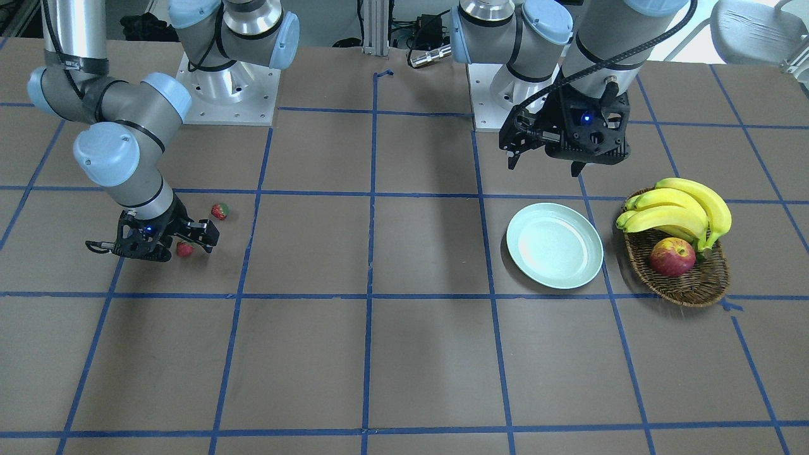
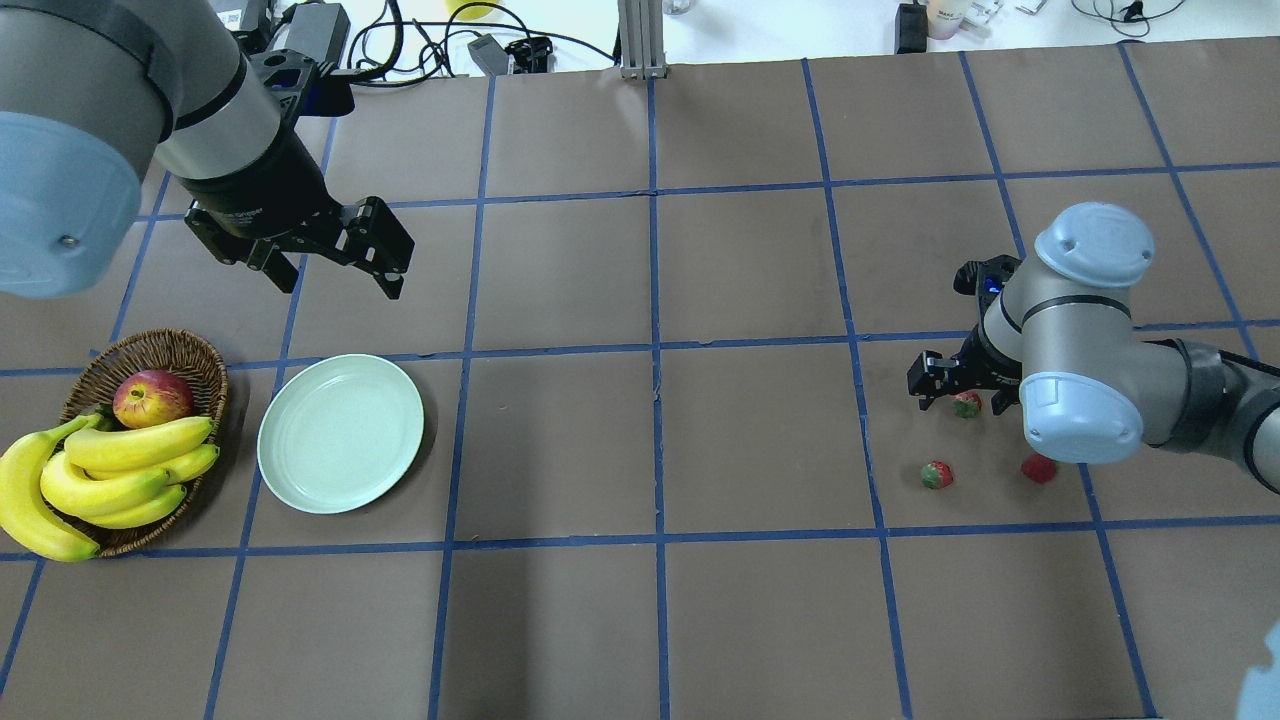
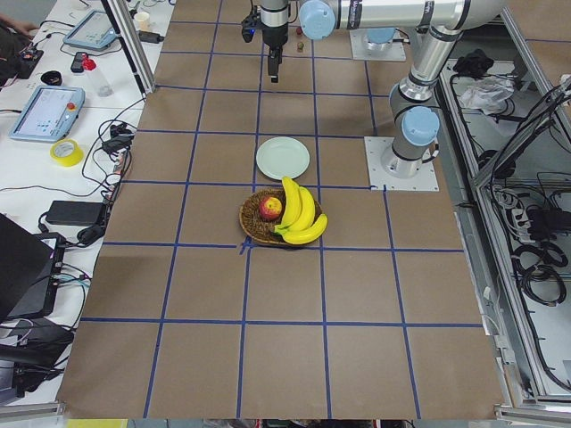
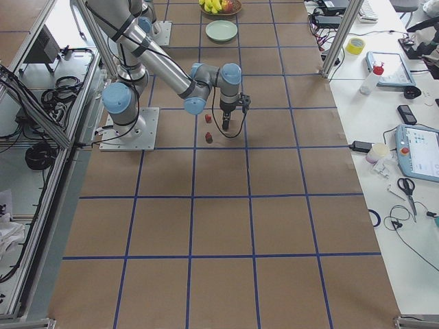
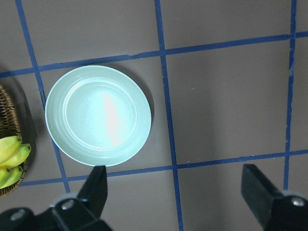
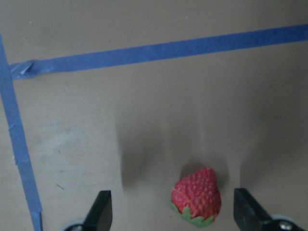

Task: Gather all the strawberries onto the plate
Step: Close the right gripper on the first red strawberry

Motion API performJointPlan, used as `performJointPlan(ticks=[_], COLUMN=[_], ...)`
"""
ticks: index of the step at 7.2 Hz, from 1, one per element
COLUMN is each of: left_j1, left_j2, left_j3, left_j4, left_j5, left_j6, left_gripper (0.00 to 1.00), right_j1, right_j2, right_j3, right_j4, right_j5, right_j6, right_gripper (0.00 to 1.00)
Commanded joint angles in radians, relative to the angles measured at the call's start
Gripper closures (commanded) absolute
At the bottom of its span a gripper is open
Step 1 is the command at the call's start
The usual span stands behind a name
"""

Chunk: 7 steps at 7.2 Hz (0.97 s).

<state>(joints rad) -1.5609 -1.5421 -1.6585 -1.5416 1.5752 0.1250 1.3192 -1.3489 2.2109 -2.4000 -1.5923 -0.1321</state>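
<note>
Overhead: three strawberries (image 2: 937, 474) on the table (image 2: 660, 620) at your robot's right, well apart from one empty mint plate (image 2: 340, 433). Right wrist: right hand (image 6: 173, 211) straddles one berry (image 6: 196, 196), spread wide, gripping nothing; probably light and soft, so pinch its flanks gently. Left wrist: left hand (image 5: 175, 192) wide, empty, near the plate.

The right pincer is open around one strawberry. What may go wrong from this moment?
1. The strawberry sits off-centre in the open right pincer; closing may push it away.
2. The plate lies far across the table, so the berry may drop during the long carry.
3. Two other strawberries lie nearby and may get knocked.
</note>
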Motion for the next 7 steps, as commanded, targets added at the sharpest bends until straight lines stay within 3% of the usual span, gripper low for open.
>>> performJointPlan(ticks=[1, 3, 6, 7], left_j1=[-0.013, -0.011, -0.011, -0.013], left_j2=[-0.001, -0.004, -0.004, -0.006], left_j3=[-0.001, 0.002, 0.002, 0.0], left_j4=[0.0, 0.002, 0.003, 0.002], left_j5=[0.005, 0.005, 0.006, 0.006], left_j6=[-0.001, -0.001, -0.001, -0.001], left_gripper=[0.0, 0.0, 0.0, 0.0], right_j1=[0.0, 0.0, 0.041, 0.133], right_j2=[0.004, 0.002, -0.012, -0.006], right_j3=[0.006, 0.003, -0.048, -0.106], right_j4=[-0.008, -0.008, 0.005, 0.012], right_j5=[-0.021, -0.021, -0.025, -0.014], right_j6=[-0.012, -0.014, 0.006, 0.037], right_gripper=[0.5, 0.99, 1.0, 1.0])
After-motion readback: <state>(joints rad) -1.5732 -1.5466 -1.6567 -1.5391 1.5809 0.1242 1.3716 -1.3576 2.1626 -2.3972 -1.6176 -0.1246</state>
